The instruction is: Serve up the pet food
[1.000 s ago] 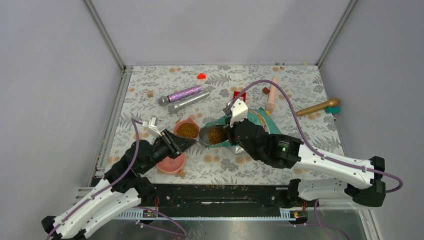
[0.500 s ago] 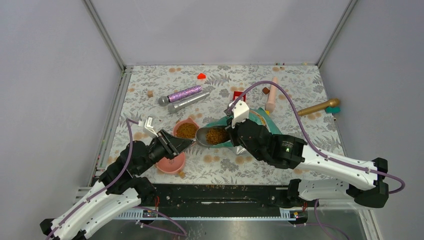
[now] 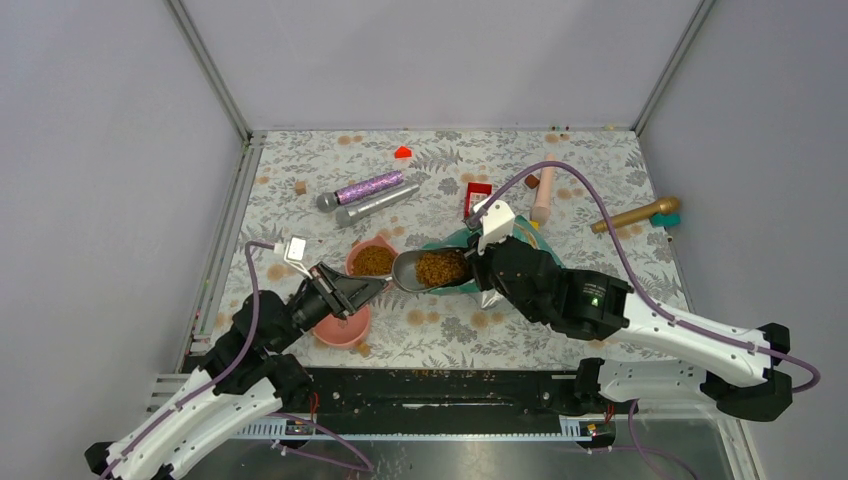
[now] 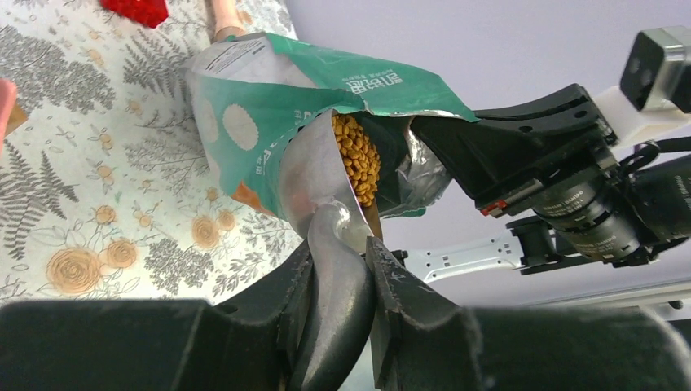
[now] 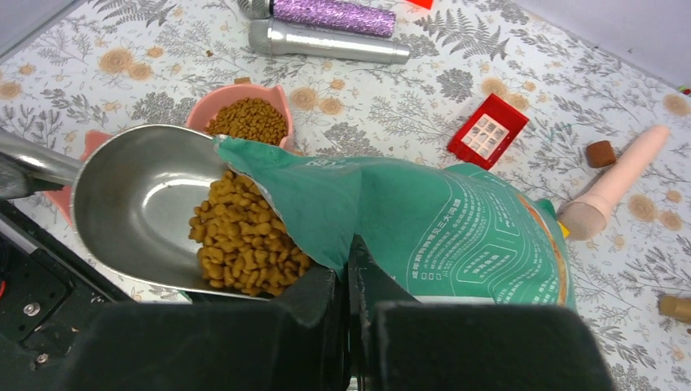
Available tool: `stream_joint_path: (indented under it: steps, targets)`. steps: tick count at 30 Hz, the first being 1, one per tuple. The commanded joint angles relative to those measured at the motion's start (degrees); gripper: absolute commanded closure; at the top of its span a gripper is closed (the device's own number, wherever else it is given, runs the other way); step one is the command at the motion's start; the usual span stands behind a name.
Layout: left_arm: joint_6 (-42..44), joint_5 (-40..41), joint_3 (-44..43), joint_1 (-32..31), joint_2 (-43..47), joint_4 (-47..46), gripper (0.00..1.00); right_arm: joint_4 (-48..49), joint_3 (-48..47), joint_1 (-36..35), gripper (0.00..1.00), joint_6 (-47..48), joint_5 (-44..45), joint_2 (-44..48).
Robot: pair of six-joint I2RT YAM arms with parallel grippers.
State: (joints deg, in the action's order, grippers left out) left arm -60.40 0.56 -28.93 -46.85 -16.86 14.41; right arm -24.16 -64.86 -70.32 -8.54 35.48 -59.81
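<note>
Your left hand [image 3: 357, 290] is clenched on the handle of a metal scoop [image 3: 408, 270]. In the left wrist view both fingers [image 4: 389, 273] press the handle from either side, and the bowl of the scoop [image 4: 314, 175] rises away from them into the mouth of the pouch [image 4: 269, 90].

Your right hand [image 3: 480, 268] is pinched shut on the pouch [image 3: 518, 233]. In the right wrist view the fingers [image 5: 356, 269] meet on the teal film at the near edge of the pouch [image 5: 424, 220], just beside its open lip.

Pet food, where you'll find it:
- A heap of kibble [image 5: 240, 240] lies in the scoop [image 5: 138, 195], at the end under the pouch lip. The handle end of the scoop bowl is bare metal. The heap sits just beside your right hand and well out from your left hand, a scoop's length off.
- From the top view the kibble [image 3: 440, 268] sits between the two hands, nearer the right one.
- More kibble fills a pink bowl [image 5: 193, 120] on the tabletop [image 3: 300, 150], just beyond the scoop.

A second pink bowl [image 3: 345, 328] sits under your left hand; you cannot tell what it holds. A red block [image 5: 487, 130] lies on the tabletop beyond the pouch.
</note>
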Motion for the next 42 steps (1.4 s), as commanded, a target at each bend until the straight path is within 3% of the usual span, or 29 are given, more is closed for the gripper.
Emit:
stream_joint_path:
  steps: [1, 10, 14, 24, 38, 42]
  targets:
    - [1.9, 4.83, 0.37, 0.97, 1.81, -8.91, 1.0, 0.54, -3.74, 0.18, 1.0, 1.64, 4.04, 3.58]
    - [0.65, 4.72, 1.64, 1.02, 4.31, -9.13, 1.0, 0.38, -4.9, 0.19, 1.0, 1.11, 3.45, 3.72]
    - [-1.76, 3.79, 4.47, 1.02, 4.04, -13.92, 1.0, 1.66, -5.85, 0.19, 1.0, 0.56, 3.42, 3.51]
    - [-11.8, 4.23, 16.83, 0.98, 4.49, -35.79, 1.0, 3.13, -7.75, 0.19, 1.0, -0.76, 4.0, 4.18]
    - [-11.93, 3.0, 19.73, 0.97, 7.37, -45.89, 1.0, 5.22, -5.98, 0.14, 1.0, -1.0, 4.4, 6.84]
    - [-11.25, 3.16, 18.49, 0.98, 8.48, -44.19, 1.0, 5.17, -5.77, 0.19, 1.0, -1.09, 4.93, 7.39]
